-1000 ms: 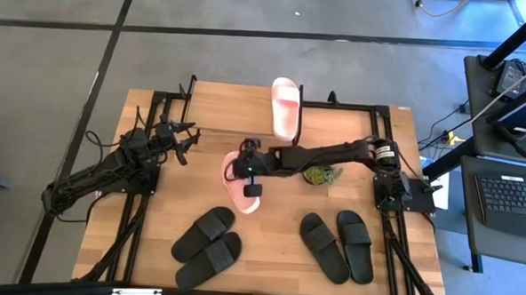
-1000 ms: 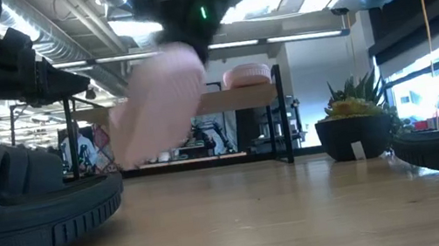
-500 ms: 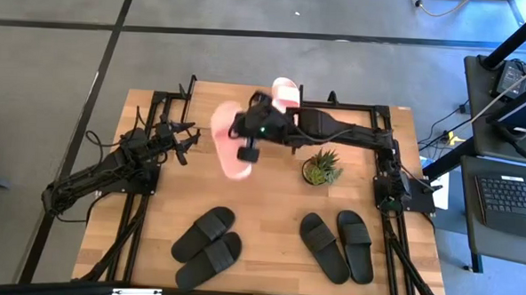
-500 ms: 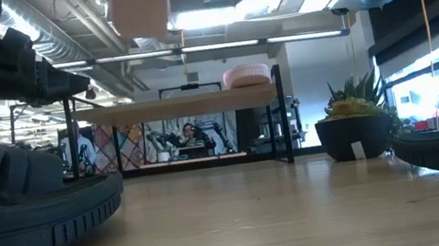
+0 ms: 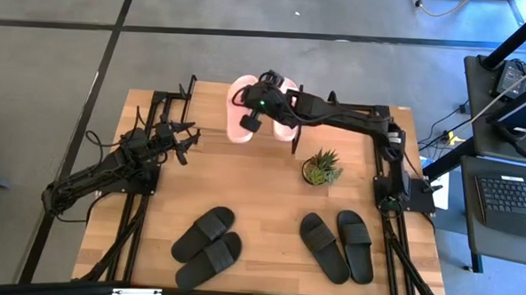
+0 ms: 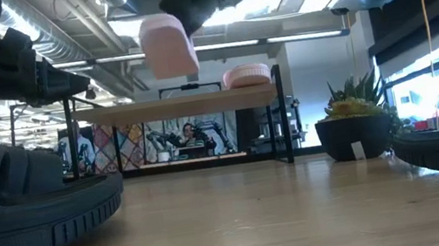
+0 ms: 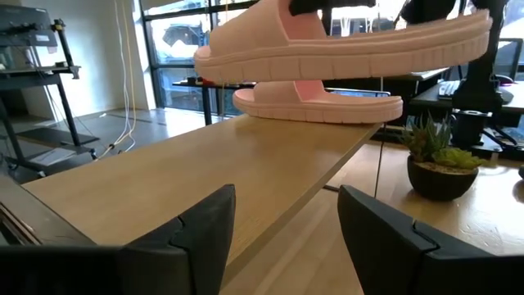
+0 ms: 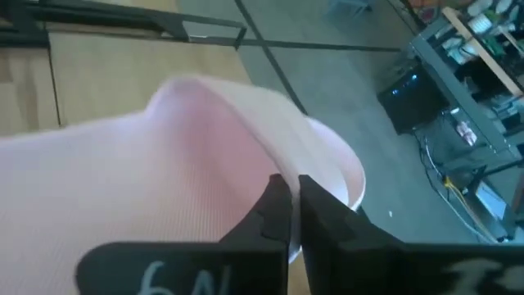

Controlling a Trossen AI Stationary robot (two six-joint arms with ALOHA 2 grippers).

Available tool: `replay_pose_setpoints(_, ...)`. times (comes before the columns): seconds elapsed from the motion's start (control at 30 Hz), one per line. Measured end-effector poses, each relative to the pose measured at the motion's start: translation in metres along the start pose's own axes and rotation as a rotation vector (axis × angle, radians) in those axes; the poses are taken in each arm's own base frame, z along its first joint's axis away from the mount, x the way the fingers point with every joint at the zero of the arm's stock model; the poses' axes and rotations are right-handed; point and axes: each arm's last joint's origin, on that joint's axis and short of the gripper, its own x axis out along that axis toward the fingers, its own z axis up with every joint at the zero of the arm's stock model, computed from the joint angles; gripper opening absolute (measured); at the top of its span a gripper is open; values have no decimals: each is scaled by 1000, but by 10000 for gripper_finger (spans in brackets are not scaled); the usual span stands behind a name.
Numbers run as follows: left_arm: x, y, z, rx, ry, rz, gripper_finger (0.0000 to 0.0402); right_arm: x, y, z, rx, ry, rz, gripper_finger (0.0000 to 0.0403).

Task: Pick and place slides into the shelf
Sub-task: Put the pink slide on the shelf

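- The right gripper (image 5: 252, 120) is clamped on one pink slide (image 5: 240, 120), holding it in the air above the shelf (image 5: 213, 105), just beside the other pink slide (image 5: 286, 117) already lying there.
- To do this well, I judge it should level the sole first, then lower it flat onto the bare plank next to its mate, keeping clear of the edge.
- Let go only once the sole rests fully on the plank.
- The left gripper (image 5: 185, 142) waits with fingers spread wide near the shelf's left end.
- Two black pairs (image 5: 207, 247) (image 5: 336, 244) lie on the bench (image 5: 269, 201) near the front.
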Motion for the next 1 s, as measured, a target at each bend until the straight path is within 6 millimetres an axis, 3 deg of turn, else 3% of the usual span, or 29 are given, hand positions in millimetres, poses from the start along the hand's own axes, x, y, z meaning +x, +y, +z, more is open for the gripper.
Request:
replay_pose_setpoints(0.4, 0, 0, 0, 71, 0, 2, 208, -12, -28, -44, 37, -110, -6, 12)
replay_pose_setpoints(0.5, 0, 0, 0, 77, 0, 4, 208, -10, -28, -46, 21, -165, -26, 12)
replay_pose_setpoints(0.7, 0, 0, 0, 76, 0, 5, 208, 3, -17, -65, -49, -108, -10, 12)
replay_pose_setpoints(1.0, 0, 0, 0, 69, 0, 4, 208, 11, -21, -75, -42, -110, -44, 12)
